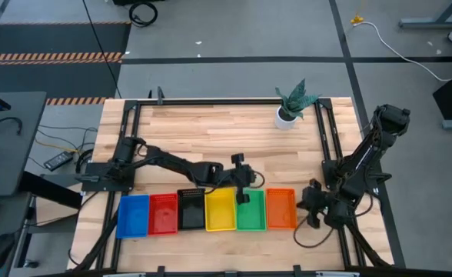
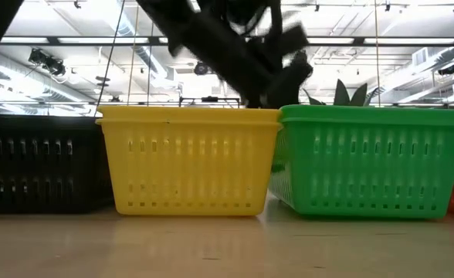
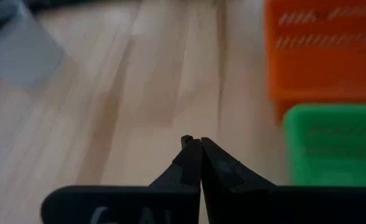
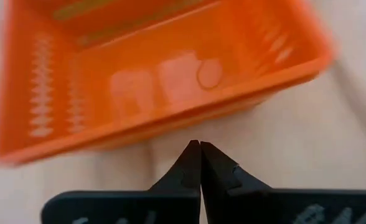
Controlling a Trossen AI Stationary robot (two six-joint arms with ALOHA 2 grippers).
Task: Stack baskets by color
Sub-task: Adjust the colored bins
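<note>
Six baskets stand side by side in a row near the table's front edge: blue (image 1: 134, 214), red (image 1: 163, 213), black (image 1: 191, 209), yellow (image 1: 220, 210), green (image 1: 250, 210) and orange (image 1: 280, 208). Each rests on its bottom, open side up. My left gripper (image 1: 244, 190) is shut and hangs just beyond the far rim of the green basket (image 3: 335, 143). Its tips (image 3: 198, 144) are over bare wood. My right gripper (image 1: 312, 201) is shut and empty, just right of the orange basket (image 4: 158, 74), pointing slantwise down at it.
A green plant in a white pot (image 1: 294, 104) stands at the far right of the table. Black frame rails (image 1: 327, 146) run along both sides. Bare wood (image 1: 211, 135) lies between the basket row and the far edge. The low view shows the yellow (image 2: 188, 158) and green (image 2: 374, 158) baskets close up.
</note>
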